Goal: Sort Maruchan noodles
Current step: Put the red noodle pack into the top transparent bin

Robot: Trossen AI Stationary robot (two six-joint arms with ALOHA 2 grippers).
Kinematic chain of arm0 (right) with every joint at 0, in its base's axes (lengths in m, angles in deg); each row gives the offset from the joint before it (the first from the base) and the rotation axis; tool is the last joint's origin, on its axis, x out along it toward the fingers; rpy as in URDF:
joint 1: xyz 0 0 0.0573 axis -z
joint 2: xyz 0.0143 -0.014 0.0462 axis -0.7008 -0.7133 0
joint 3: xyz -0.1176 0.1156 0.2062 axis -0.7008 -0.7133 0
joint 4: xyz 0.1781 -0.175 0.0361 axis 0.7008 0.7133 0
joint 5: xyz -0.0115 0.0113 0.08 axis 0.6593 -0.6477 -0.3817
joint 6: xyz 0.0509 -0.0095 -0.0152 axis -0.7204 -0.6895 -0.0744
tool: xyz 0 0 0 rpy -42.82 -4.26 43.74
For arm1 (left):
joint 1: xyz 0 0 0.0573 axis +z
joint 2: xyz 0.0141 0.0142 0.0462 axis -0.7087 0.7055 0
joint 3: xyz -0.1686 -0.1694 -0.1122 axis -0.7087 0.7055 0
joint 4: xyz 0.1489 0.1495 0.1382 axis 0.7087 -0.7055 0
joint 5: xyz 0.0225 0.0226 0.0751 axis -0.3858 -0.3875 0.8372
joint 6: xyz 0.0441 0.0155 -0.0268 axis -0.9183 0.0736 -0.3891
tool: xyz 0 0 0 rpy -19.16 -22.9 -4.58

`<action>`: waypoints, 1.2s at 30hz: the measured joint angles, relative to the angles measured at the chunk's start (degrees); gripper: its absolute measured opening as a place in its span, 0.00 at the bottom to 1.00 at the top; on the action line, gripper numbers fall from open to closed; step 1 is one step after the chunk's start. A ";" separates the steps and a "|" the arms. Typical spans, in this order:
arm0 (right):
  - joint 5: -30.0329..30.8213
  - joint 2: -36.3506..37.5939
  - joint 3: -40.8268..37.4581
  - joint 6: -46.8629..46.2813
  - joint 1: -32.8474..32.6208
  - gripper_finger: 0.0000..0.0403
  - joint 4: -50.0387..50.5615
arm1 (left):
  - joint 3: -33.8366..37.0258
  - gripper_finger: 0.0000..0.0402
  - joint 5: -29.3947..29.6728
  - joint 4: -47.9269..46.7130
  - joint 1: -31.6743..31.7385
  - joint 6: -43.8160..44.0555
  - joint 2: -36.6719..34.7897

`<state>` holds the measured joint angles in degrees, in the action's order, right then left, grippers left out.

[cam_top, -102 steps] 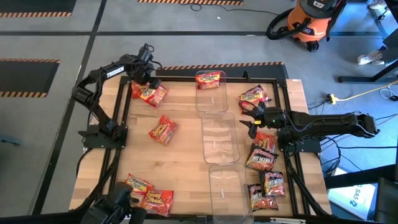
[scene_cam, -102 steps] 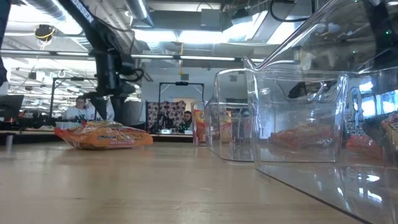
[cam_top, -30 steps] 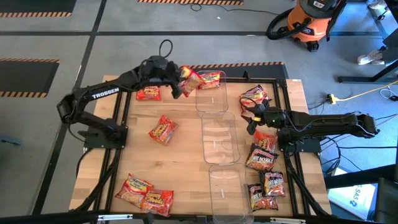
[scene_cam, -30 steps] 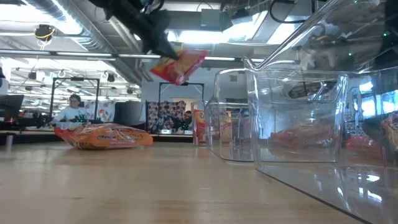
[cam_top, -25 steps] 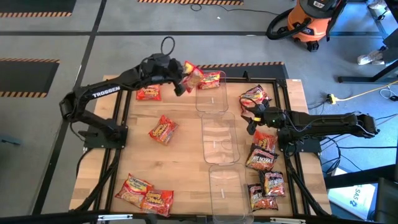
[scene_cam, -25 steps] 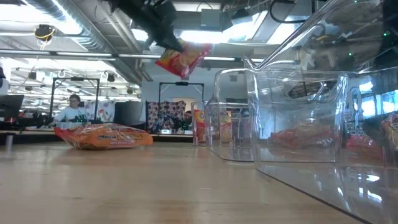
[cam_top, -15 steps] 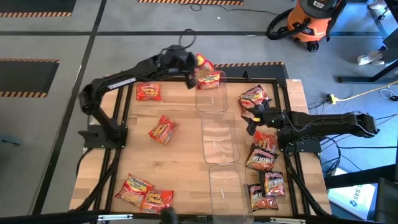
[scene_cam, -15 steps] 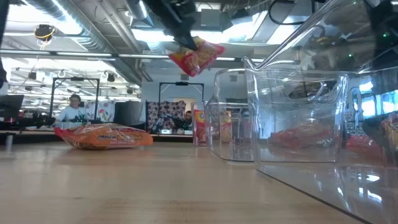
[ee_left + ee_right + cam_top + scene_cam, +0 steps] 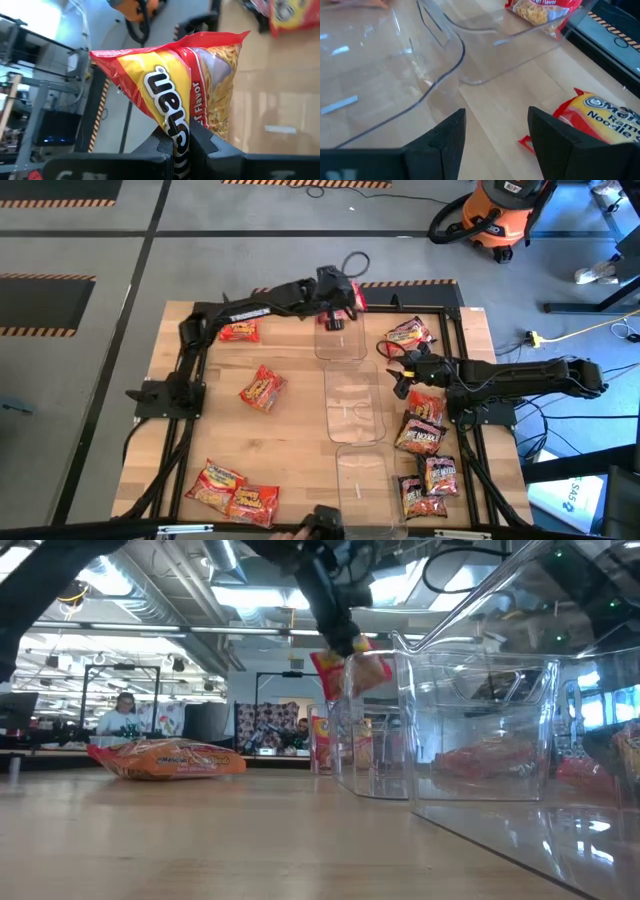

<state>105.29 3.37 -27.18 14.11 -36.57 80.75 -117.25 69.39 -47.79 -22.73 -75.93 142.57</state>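
Note:
My left gripper (image 9: pixel 340 302) is shut on a red-yellow Maruchan noodles packet (image 9: pixel 355 298) and hangs over the far clear bin (image 9: pixel 340 340). In the low view the packet (image 9: pixel 350 670) hangs at about the height of the bin's rim. My right gripper (image 9: pixel 400 375) stands open just above the table, right of the middle bin (image 9: pixel 355 405), with nothing between its fingers; a packet (image 9: pixel 600 120) lies beside it. More packets lie flat on the table at the left (image 9: pixel 262 388), near left (image 9: pixel 230 490) and right (image 9: pixel 420 435). My left gripper pinches one end of the packet (image 9: pixel 181 137) between its two fingers. The fingers (image 9: pixel 338 635) slant down from above. The packet hangs tilted below them, clear of the table.
Three clear bins stand in a row from far to near; the near one (image 9: pixel 365 480) is at the front edge. A packet (image 9: pixel 545 7) shows through the far bin's wall. Another lies at the far left (image 9: pixel 240 330). Bare wood lies between the left packets and the bins.
My left gripper has swung toward the table's right edge with the packet, from left of the far bin to over it, and has come down a little. The packet, carried high and slanted before, now hangs lower at the bin's rim.

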 joint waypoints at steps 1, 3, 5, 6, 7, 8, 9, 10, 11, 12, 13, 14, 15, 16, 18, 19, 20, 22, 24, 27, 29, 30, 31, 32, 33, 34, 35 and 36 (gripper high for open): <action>0.00 -0.18 0.00 0.00 -0.02 0.48 0.01 | 0.00 0.03 -0.02 0.14 -0.20 0.00 0.83; 0.00 -0.59 0.00 -0.03 -0.01 0.48 -0.13 | 0.00 0.03 0.01 -0.13 -0.40 0.08 2.29; 0.00 -0.89 0.00 -0.36 -0.01 0.48 -0.14 | 0.00 0.03 0.00 0.01 -0.40 0.25 3.44; 0.00 -1.02 0.00 -0.75 0.00 0.48 -0.23 | 0.00 0.03 0.04 0.06 -0.39 0.26 3.96; -0.02 -1.09 0.00 -1.07 -0.02 0.48 -0.19 | 0.00 0.03 0.11 0.04 -0.35 0.27 4.40; 0.00 -1.08 0.00 -1.22 -0.01 0.48 -0.11 | 0.00 0.03 0.12 0.01 -0.26 0.28 4.91; -0.02 -1.09 0.00 -1.32 -0.02 0.48 -0.15 | 0.00 0.03 0.13 0.04 -0.13 0.28 5.40; -0.08 -1.06 0.00 -1.45 -0.02 0.48 -0.11 | 0.00 0.03 0.04 -0.07 0.08 0.31 5.84; -0.34 -1.06 0.00 -1.53 -0.02 0.48 -0.11 | 0.00 0.03 -0.04 -0.31 0.29 0.31 6.29; -0.69 -1.06 0.00 -1.59 -0.02 0.48 -0.13 | 0.00 0.03 -0.01 -0.37 0.51 0.31 6.72; -1.11 -1.06 0.00 -1.64 -0.02 0.48 -0.16 | 0.00 0.03 0.02 -0.62 0.70 0.33 7.00; -1.46 -1.06 0.00 -1.66 -0.02 0.48 -0.13 | 0.00 0.03 0.01 -1.55 0.94 0.33 7.09; -1.55 -1.06 0.00 -1.66 -0.02 0.48 -0.13 | 0.20 0.03 0.03 -2.33 1.11 0.33 7.09; -1.63 -1.06 0.02 -1.66 -0.02 0.48 -0.13 | 0.57 0.03 0.14 -2.44 1.25 0.21 7.07; -1.67 -1.06 0.00 -1.66 -0.02 0.48 -0.17 | 1.54 0.03 0.21 -2.64 1.29 0.18 7.06; -1.68 -1.06 0.00 -1.66 -0.02 0.48 -0.25 | 1.94 0.03 0.13 -2.89 1.34 0.22 7.06; -1.65 -1.06 0.00 -1.66 -0.02 0.48 -0.27 | 2.23 0.03 -0.03 -2.99 1.46 0.22 7.06; -1.51 -1.06 0.00 -1.66 -0.02 0.48 -0.27 | 2.94 0.03 -1.10 -2.04 1.59 0.22 7.02; -1.53 -1.06 0.00 -1.66 -0.02 0.48 -0.27 | 4.06 0.03 -2.54 -1.42 1.85 0.14 7.01; -1.53 -1.06 0.01 -1.66 -0.02 0.48 -0.26 | 5.42 0.03 -2.88 0.31 1.92 0.31 7.06; -1.53 -1.06 0.01 -1.66 -0.02 0.48 -0.31 | 5.58 0.03 -2.88 1.41 2.03 0.35 7.03; -1.52 -1.06 0.02 -1.66 -0.02 0.48 -0.30 | 5.66 0.03 -2.88 1.53 2.03 0.43 7.01; -1.53 -1.06 0.02 -1.65 -0.02 0.48 -0.31 | 5.72 0.03 -2.99 1.37 2.03 0.50 7.01; -1.53 -1.06 0.00 -1.66 -0.02 0.48 -0.29 | 5.77 0.03 -3.31 1.28 2.07 0.50 7.01; -1.53 -1.06 0.00 -1.68 -0.02 0.48 -0.29 | 5.77 0.03 -3.75 1.29 2.11 0.57 7.01; -1.53 -1.06 0.00 -1.87 -0.02 0.48 -0.29 | 5.77 0.03 -4.35 1.35 2.19 0.86 7.01; -1.51 -1.06 0.02 -2.26 -0.02 0.48 -0.29 | 5.77 0.03 -5.26 1.43 2.27 1.34 7.01; -1.53 -1.06 0.02 -2.53 -0.02 0.48 -0.30 | 5.77 0.03 -6.14 1.51 2.37 1.92 7.01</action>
<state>103.76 2.31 -27.16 11.58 -36.59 80.45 -111.48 63.25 -46.29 -20.36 -74.01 149.59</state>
